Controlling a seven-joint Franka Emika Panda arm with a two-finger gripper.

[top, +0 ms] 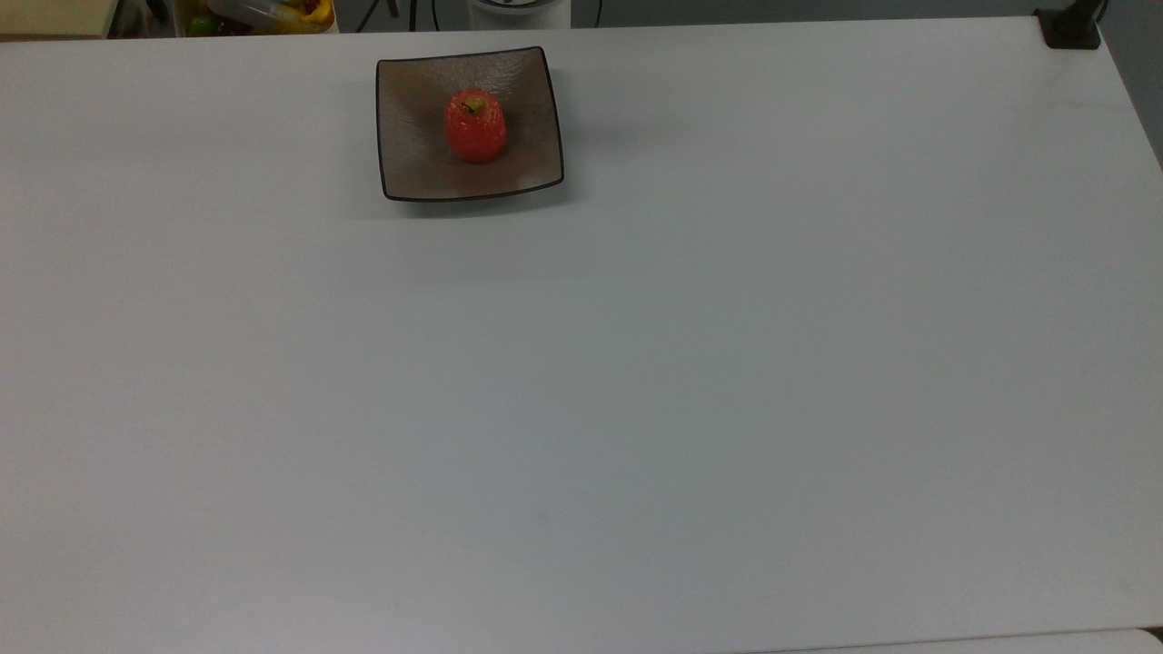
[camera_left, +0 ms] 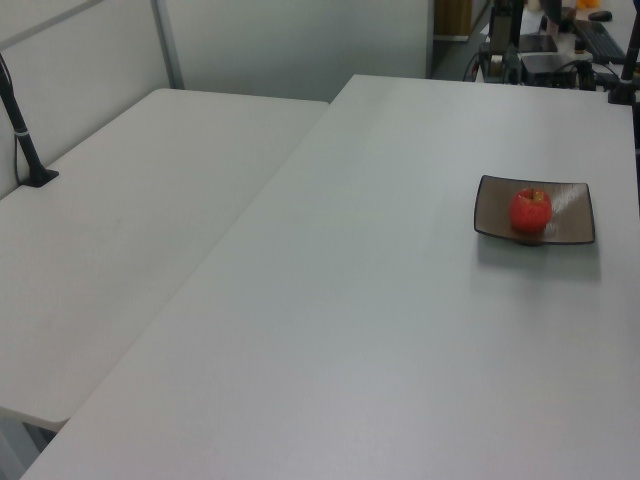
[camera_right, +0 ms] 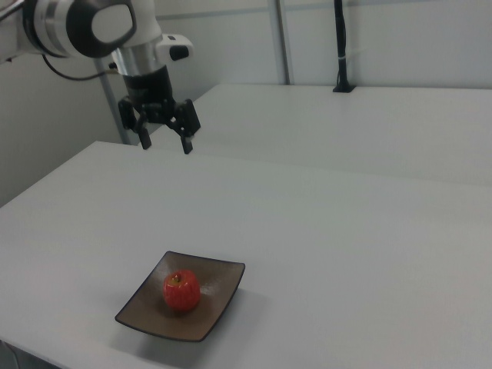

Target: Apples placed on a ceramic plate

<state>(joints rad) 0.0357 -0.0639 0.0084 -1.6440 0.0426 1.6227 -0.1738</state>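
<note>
A small glossy red apple [top: 475,126] [camera_left: 530,211] [camera_right: 181,290] stands upright in the middle of the square brown ceramic plate [top: 413,159] [camera_left: 575,225] [camera_right: 219,288], its stem dimple facing up. The plate rests on the white table near the top view's upper left. In the right view my gripper [camera_right: 164,143] hangs open high above the table, well clear of the plate and toward the right view's upper left, with nothing between its fingers.
A second white table [camera_left: 120,230] adjoins on the left view's left. A black post [camera_left: 20,125] stands on it. A black clamp [top: 1072,27] sits at the top view's upper right corner. Clutter with yellow items [top: 263,14] lies beyond the top view's upper edge.
</note>
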